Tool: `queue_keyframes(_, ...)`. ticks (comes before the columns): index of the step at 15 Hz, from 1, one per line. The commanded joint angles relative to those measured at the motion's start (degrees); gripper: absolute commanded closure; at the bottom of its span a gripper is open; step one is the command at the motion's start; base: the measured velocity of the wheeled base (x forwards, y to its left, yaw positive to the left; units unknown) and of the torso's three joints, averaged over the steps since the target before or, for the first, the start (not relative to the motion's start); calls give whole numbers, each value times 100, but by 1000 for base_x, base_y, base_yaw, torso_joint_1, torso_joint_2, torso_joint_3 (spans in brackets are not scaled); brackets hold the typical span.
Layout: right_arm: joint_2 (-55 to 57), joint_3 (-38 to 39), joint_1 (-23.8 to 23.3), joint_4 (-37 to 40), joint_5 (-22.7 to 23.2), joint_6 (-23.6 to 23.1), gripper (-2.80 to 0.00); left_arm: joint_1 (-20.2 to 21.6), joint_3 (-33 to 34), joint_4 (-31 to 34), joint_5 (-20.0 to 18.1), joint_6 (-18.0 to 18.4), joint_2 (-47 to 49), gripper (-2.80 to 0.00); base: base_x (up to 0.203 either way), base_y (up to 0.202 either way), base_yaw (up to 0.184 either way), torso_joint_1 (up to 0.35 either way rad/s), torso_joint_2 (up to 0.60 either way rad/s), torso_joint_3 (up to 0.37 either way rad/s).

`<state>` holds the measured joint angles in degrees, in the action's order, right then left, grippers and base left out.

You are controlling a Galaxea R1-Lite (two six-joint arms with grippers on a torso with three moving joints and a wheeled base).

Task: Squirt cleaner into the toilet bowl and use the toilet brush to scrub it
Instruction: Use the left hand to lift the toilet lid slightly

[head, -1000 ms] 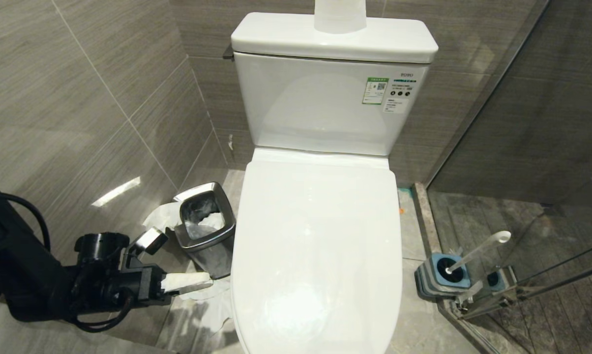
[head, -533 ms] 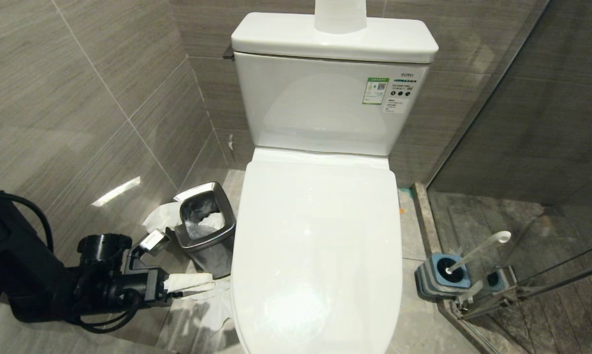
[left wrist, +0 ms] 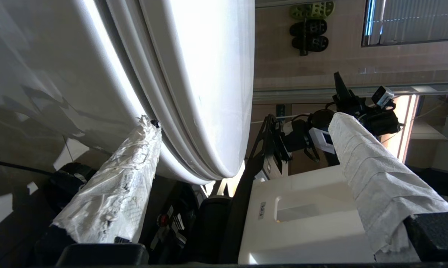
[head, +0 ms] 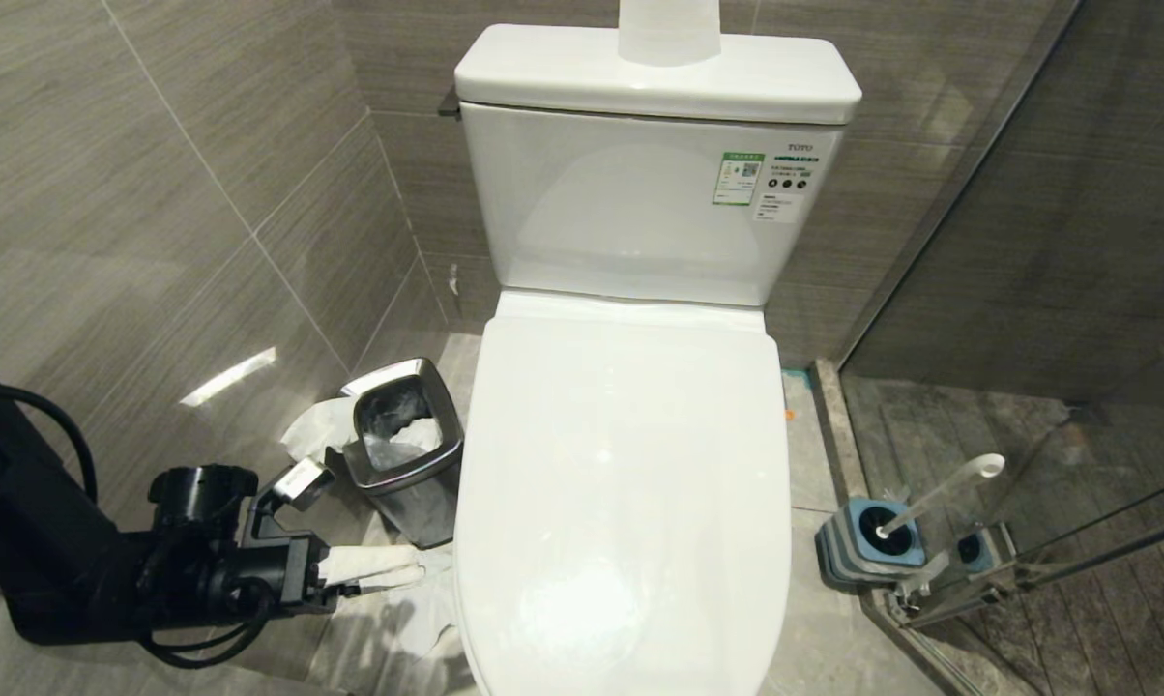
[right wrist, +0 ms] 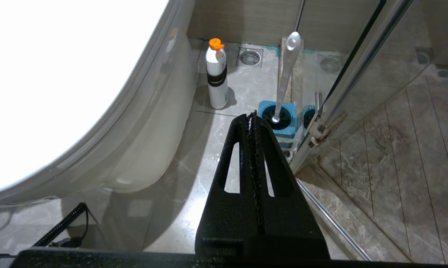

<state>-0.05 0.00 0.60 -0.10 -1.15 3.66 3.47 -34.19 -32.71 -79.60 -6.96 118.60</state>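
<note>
Glossy white porcelain toilet bowl [head: 630, 503]; shiny steel waste bin [head: 403, 454].

The left gripper [head: 389, 570] is low beside the toilet bowl [head: 625, 483], its white-wrapped fingers [head: 369, 559] pointing to the bowl's side. The lid is closed. Just behind the gripper stands a steel waste bin [head: 403, 454]. The toilet brush [head: 940, 495] stands in its blue holder [head: 872, 541] across the bowl.

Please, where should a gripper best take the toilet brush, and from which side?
Grip the toilet brush on its slim white handle, about midway. The shaft leans out of the blue holder with free space round it. Come from the toilet side, since the glass door stands close on the other.
</note>
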Motion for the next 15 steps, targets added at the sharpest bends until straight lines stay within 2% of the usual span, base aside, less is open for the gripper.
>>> queue_keyframes(1, 5, 0, 2, -3, 0, 3, 0, -168, 126, -18, 99, -4, -32, -280, 0, 0, 0, 0, 0, 0)
queue_keyframes(3, 5, 0, 2, -8, 0, 3, 0, -346, 167, -34, 286, 29, 31, -280, 0, 0, 0, 0, 0, 0)
queue_keyframes(9, 5, 0, 2, -8, 0, 3, 0, -478, 159, -61, 409, 55, 41, -280, 0, 0, 0, 0, 0, 0)
queue_keyframes(11, 5, 0, 2, -8, 0, 3, 0, -489, 149, -113, 576, 135, 41, -280, 0, 0, 0, 0, 0, 0)
queue_keyframes(15, 5, 0, 2, -8, 0, 3, 0, -712, 158, -112, 712, 177, 75, -280, 0, 0, 0, 0, 0, 0)
